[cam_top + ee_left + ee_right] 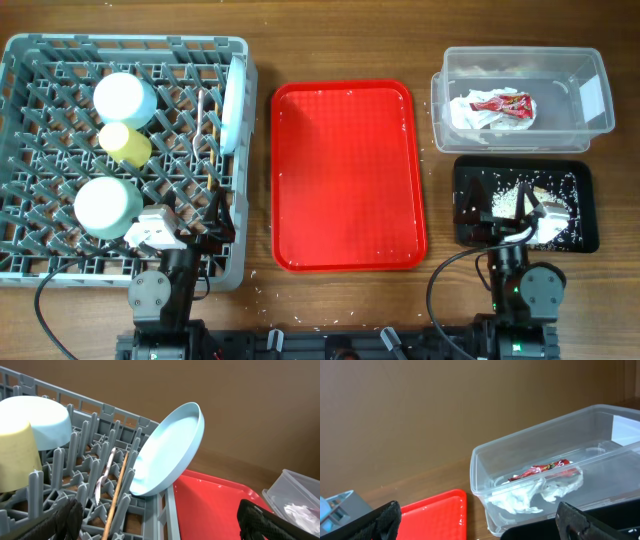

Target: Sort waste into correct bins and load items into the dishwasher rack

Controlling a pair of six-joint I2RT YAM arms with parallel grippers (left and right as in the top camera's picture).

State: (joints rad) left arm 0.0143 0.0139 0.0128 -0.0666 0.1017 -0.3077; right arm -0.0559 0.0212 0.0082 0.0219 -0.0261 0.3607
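The grey dishwasher rack [30, 60] on the left holds an upturned mint-green bowl [125, 97], a yellow cup [125, 143], a second mint-green dish [105, 205] and a pale blue plate [236, 100] standing on edge. In the left wrist view a white fork [105, 472] and a wooden chopstick [117, 492] lie among the pegs beside the plate [167, 452]. My left gripper [195, 222] hangs open over the rack's near right corner. The clear bin [520, 52] contains the red-and-white wrapper [503, 102] and a napkin [470, 115]. Rice scraps [510, 195] lie in the black bin [520, 162], with my right gripper [500, 210] open above it.
A red serving tray [345, 170] lies between the rack and the bins, with a few white specks on it. Stray rice grains dot the wooden table in front of the rack and tray. Both arm bases stand at the near edge.
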